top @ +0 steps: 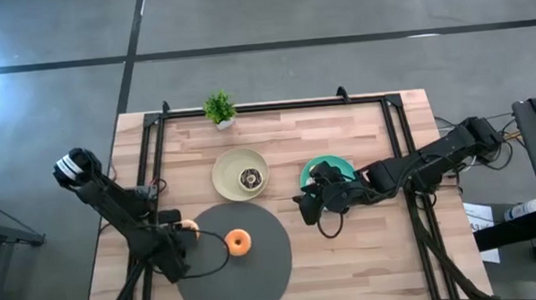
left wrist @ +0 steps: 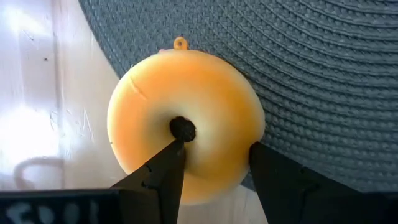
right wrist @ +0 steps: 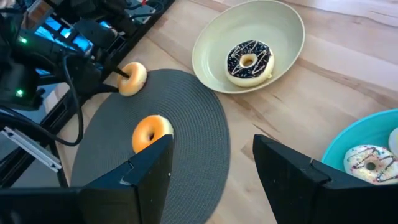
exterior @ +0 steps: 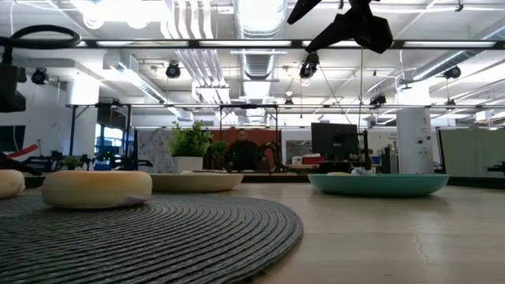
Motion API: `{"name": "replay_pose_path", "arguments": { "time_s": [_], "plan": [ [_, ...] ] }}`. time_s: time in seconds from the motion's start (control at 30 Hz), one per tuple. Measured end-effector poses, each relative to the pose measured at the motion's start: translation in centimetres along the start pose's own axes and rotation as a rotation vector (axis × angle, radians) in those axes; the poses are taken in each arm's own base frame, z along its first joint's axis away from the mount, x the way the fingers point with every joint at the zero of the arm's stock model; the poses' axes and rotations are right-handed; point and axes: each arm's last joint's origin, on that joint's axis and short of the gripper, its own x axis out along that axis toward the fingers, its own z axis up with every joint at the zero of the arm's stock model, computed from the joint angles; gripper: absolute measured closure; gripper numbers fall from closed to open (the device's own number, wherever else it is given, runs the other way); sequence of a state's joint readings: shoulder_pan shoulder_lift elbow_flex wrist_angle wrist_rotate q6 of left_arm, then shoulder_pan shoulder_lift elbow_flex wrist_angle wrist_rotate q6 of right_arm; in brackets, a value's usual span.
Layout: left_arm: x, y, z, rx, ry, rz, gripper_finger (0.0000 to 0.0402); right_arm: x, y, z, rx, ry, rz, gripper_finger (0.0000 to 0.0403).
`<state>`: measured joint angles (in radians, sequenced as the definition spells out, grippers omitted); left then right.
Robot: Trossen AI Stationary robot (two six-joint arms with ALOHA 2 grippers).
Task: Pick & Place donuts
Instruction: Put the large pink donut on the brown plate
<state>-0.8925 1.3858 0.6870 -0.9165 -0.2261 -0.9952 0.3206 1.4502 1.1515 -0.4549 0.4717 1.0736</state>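
Grip | left gripper (left wrist: 211, 155) part open around one side of tan donut (left wrist: 185, 121) at grey mat (left wrist: 323, 74) left edge, one finger in its hole | right gripper (right wrist: 211, 168) open, idle near teal plate (right wrist: 367, 134) | risk: thin off-centre hold, donut could twist out on lift

On the table (top: 372, 257), a round mat (top: 258, 270) lies at the near edge. Two donuts sit on the mat: one (top: 239, 241) central, another (top: 189, 228) at its left rim. Behind stand two bowls side by side, the left (top: 227, 177) holding one donut (top: 249, 178), the right (right wrist: 348, 140) at least two. A potted plant (top: 219, 109) stands at the far edge.
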Motion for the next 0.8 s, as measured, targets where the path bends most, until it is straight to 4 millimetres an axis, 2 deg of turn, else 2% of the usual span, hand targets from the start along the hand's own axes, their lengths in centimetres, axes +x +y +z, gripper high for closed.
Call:
{"name": "replay_pose_path", "arguments": {
  "time_s": [0.2,0.47,0.53,0.67,0.8],
  "plan": [
    [0.3,0.0,0.2,0.002,-0.051,0.056,0.0269,0.0,0.0,0.0,0.007,0.000,-0.001,0.0188],
    [0.3,-0.1,0.4,-0.003,-0.117,0.076,0.0387,0.0,0.0,0.0,0.019,-0.001,-0.002,0.0188],
    [0.2,0.0,0.5,-0.011,-0.126,0.079,0.0394,0.0,0.0,0.0,0.022,-0.001,-0.002,0.0188],
    [-1.2,0.2,0.9,-0.037,-0.161,0.030,0.0399,0.0,0.1,0.1,0.030,-0.006,0.008,0.0188],
    [-4.2,1.7,1.3,-0.118,-0.235,-0.022,0.0400,-0.1,0.6,0.4,-0.003,-0.037,0.061,0.0188]
  ]
}}
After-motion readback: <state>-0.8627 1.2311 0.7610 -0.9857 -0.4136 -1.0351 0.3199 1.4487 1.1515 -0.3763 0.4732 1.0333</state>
